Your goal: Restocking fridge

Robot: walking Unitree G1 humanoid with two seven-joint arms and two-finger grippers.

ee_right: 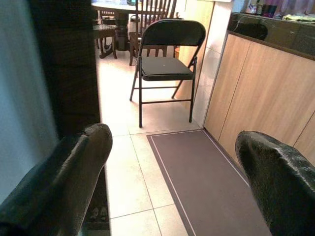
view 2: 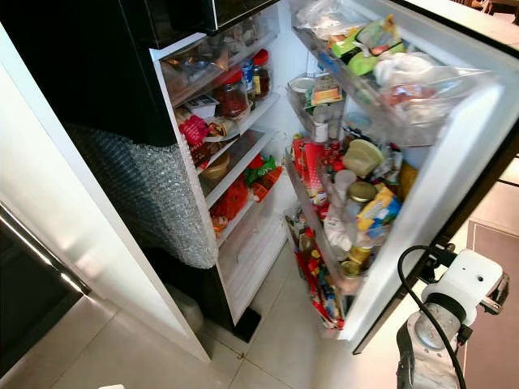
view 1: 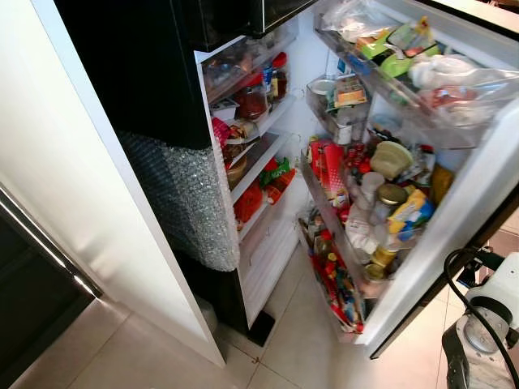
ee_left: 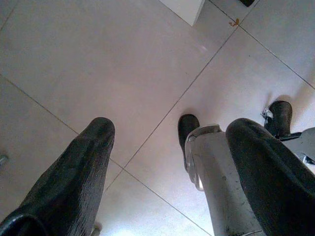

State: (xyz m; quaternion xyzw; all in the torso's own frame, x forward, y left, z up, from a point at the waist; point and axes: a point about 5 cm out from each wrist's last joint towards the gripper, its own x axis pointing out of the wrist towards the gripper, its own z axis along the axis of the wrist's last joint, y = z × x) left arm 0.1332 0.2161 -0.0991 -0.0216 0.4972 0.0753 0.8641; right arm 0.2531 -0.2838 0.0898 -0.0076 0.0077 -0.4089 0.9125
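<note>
The fridge stands open before me, its white door [view 1: 458,231] swung out to the right. Inside, the shelves [view 1: 261,158] hold red-lidded jars [view 1: 253,96], tubs and red packets. The door racks [view 1: 357,203] are crammed with jars, bottles and packets, and bagged food [view 1: 434,73] lies in the top rack. My right arm [view 2: 454,304] hangs low beside the door's outer edge; its gripper [ee_right: 177,140] is open and holds nothing. My left gripper [ee_left: 172,132] is open, pointing down at the tiled floor above my own foot [ee_left: 188,129].
Bubble wrap [view 1: 190,203] covers the fridge's side wall. A white panel [view 1: 73,178] and a dark appliance with a metal handle [view 1: 45,251] stand on the left. Behind the door are a black folding chair [ee_right: 165,64], a brown mat [ee_right: 202,182] and a wooden cabinet [ee_right: 266,98].
</note>
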